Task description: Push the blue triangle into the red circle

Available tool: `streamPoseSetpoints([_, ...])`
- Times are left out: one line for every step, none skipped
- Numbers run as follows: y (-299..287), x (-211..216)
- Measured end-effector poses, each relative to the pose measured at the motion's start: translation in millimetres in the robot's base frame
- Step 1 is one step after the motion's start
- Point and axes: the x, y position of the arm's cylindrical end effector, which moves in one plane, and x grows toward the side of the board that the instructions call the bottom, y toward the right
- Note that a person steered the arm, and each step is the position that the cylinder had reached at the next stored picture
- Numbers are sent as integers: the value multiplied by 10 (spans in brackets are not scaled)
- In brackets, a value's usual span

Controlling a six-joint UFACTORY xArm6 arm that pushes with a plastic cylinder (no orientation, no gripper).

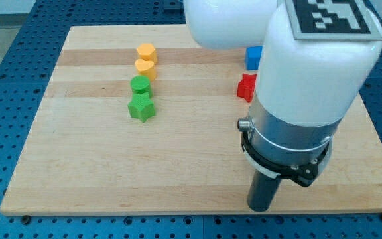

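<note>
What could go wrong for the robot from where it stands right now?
The big white arm hides part of the blue block and red block, so the wrong piece might get pushed. My tip sits near the board's bottom edge, well below both blocks, so it needs a long approach. Both blocks lie a little right of the view's middle, where a stray shove could slide one the wrong way.

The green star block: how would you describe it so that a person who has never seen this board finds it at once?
Start at the wooden board and find the short column of four blocks in its upper left part. The green star is the lowest of them, nearest the view's bottom, touching the green round block. It alone there has star points; the top two are yellow.
</note>
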Motion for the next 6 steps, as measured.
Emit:
streamPoseSetpoints([21,0])
streamPoseSetpoints([50,0])
streamPoseSetpoints([210,0])
streamPoseSetpoints([394,0])
streamPoseSetpoints([391,-447])
streamPoseSetpoints([314,-1101])
